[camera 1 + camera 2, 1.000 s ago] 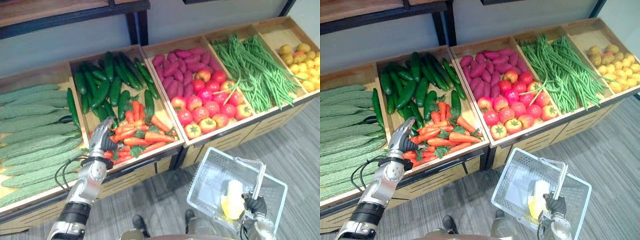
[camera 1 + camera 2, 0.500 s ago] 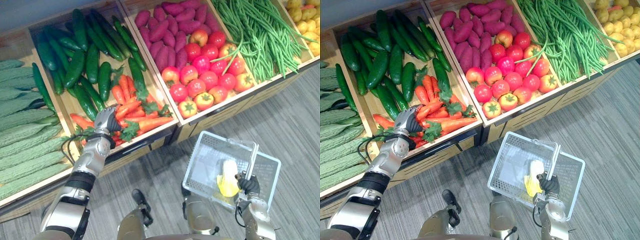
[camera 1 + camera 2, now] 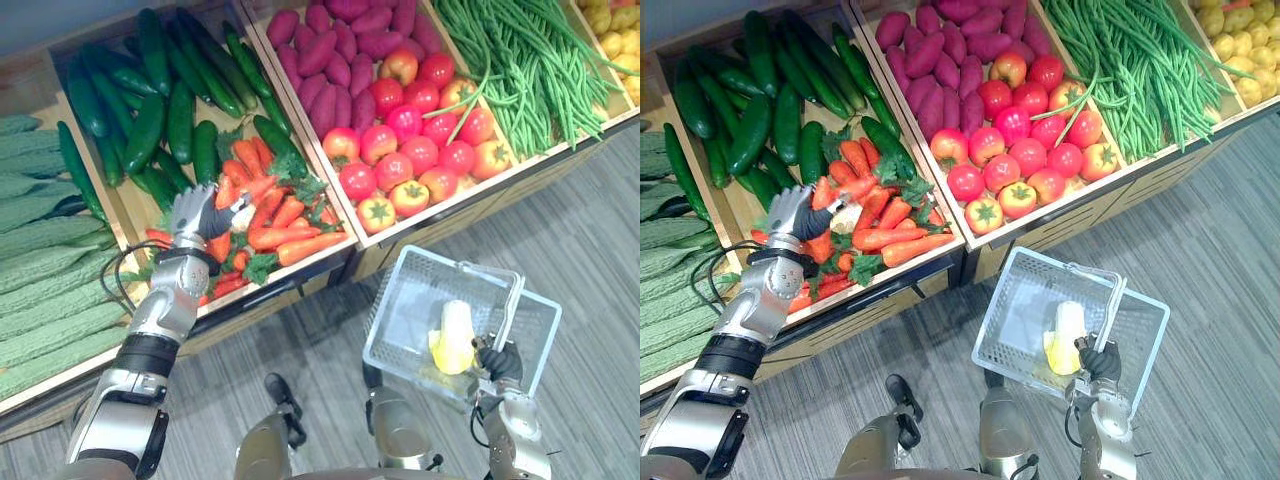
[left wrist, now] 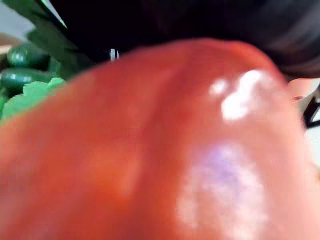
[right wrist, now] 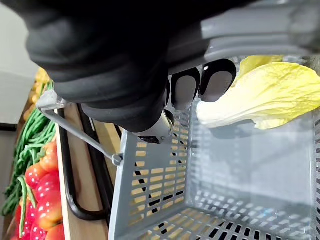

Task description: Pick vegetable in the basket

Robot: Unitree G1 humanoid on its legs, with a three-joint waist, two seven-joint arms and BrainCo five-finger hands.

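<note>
Left arm extended forward from the lower left, forearm angled up toward the carrot pile (image 3: pixel 290 215), wrist slightly bent, with the left robot hand (image 3: pixel 197 214) lying on the pile's near left edge; its fingers are curled about a carrot (image 4: pixel 150 150), whose glossy orange skin sits hard against the wrist camera with leafy green tops beside it. The held carrot lies among the others in the pile. Right arm held low and close to the body, the right robot hand (image 3: pixel 498 360) closed round the grey handle (image 5: pixel 260 30) of a pale mesh basket (image 3: pixel 400 290), dark fingertips (image 5: pixel 216 79) wrapped under the bar; the basket hangs over the grey floor (image 3: pixel 590 230), well apart from the carrot pile on its near right side, and holds a yellow-white leafy cabbage (image 3: pixel 452 340). Dark cucumbers (image 3: pixel 150 120) lie just behind the carrot pile in the same wooden bin (image 3: pixel 330 190); tomatoes (image 3: pixel 410 160) fill the bin to its right, with green beans (image 3: pixel 530 70) farther right, and ridged pale-green gourds (image 3: pixel 40 260) lie to its left
</note>
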